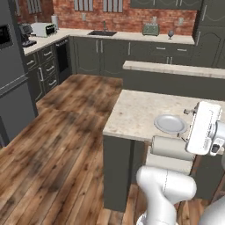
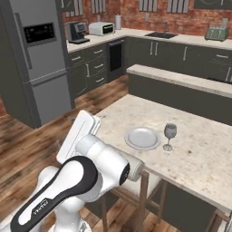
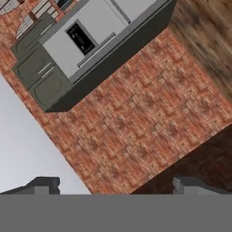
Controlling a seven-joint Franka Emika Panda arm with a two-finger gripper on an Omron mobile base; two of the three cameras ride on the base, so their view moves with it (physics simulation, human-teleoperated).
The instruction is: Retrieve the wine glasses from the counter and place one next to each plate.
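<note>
One wine glass [image 2: 170, 135] stands upright on the beige island top, just right of a pale grey plate [image 2: 142, 137] near the island's front edge. The same plate [image 1: 170, 124] shows in the left base view. A second wine glass [image 1: 171, 33] stands far off on the counter [image 1: 132, 36] along the brick wall, right of the toaster [image 1: 150, 29]. My gripper [image 3: 115, 186] is open and holds nothing; its fingertips [image 3: 45, 183] point at a brick wall and the fridge, away from the island. The white hand [image 1: 204, 127] hovers at the island's front edge.
A raised bar top [image 1: 176, 68] runs behind the island [image 1: 132, 114]. A stool [image 1: 171, 149] stands tucked under the island's front. A tall grey fridge [image 2: 41, 54] stands at the left, with open wood floor [image 1: 66, 132] between it and the island. A sink [image 1: 102, 33] sits in the counter.
</note>
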